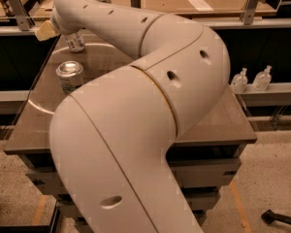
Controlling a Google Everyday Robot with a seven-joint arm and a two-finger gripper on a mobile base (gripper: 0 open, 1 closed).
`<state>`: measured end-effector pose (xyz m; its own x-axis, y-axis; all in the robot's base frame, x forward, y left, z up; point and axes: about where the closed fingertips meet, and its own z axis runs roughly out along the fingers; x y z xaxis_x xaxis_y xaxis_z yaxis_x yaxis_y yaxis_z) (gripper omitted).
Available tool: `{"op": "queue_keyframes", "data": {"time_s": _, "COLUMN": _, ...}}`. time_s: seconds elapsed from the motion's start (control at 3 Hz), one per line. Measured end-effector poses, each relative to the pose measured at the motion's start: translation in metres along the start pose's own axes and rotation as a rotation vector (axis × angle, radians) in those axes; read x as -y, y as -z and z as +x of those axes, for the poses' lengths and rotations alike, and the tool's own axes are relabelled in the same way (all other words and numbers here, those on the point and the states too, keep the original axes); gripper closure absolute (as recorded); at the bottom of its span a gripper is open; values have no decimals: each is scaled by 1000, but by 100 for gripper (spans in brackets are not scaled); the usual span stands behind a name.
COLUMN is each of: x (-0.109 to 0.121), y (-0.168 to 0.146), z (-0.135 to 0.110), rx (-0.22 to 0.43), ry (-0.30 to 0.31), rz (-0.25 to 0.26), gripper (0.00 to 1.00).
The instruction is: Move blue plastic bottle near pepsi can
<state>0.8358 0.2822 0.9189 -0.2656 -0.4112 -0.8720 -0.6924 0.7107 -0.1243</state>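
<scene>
The gripper sits over the blue plastic bottle behind a white-green can; hold unclear, labels unreadable.

The arm is clad in smooth, glossy cream-white shells: thick rounded segments that meet at thin dark seams, with small dark oval recesses dotted along them. At the upper left of the frame it tapers to the claw, where a tan, blunt-edged piece shows.

Cream arm; gripper far left; white-green can; brown table
</scene>
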Motion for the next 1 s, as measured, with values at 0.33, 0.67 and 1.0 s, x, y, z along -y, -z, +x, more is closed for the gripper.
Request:
{"op": "queue_keyframes", "data": {"time_s": 0.33, "x": 8, "y": -10, "z": -8, "rx": 46, "ry": -31, "rz": -11, "gripper": 42}}
{"op": "queue_keyframes", "data": {"time_s": 0.67, "x": 20, "y": -10, "z": -10, "rx": 126, "ry": -40, "rz": -40, "gripper": 65}}
{"op": "queue_keyframes", "data": {"time_s": 1.0, "x": 23, "y": -1, "z": -16, "rx": 204, "ry": -1, "rz": -69, "gripper": 88}}
